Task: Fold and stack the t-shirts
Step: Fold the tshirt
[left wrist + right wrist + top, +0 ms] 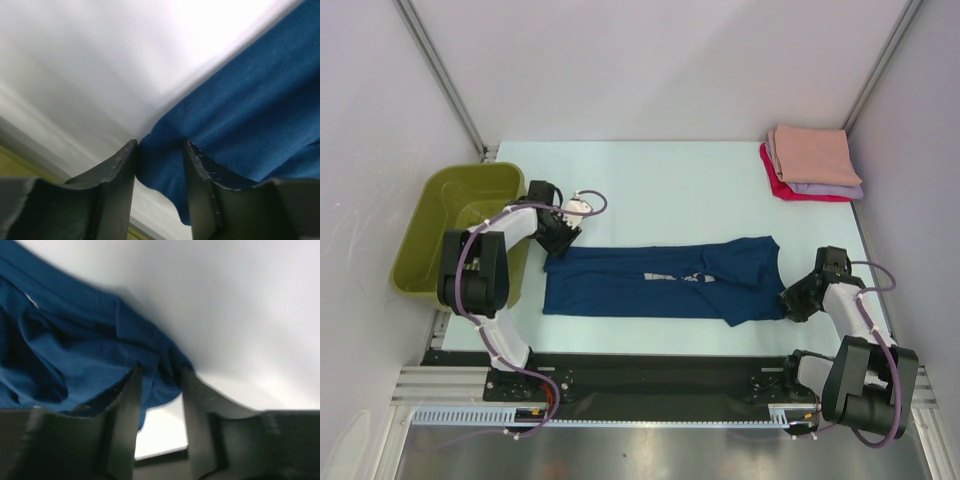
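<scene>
On the desk (pixel 660 180), the navy t-shirt (pixel 650 285) lay in a long strip just right of the basket (pixel 420 240). Left hand (pixel 554 252) at its basket end, right hand (pixel 788 302) opposite, each stood half-open astride cloth, unclamped; lifting straight off would likely spare the fold.

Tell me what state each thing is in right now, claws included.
Navy t-shirt: folded lengthwise into a strip, lying flat.
Peach t-shirt: folded, top of stack.
Lavender t-shirt: folded, middle.
Red t-shirt: folded, bottom.
Left claw: open, navy cloth between its fingers.
Right claw: open, navy cloth between its fingers.
Basket: upright.
</scene>
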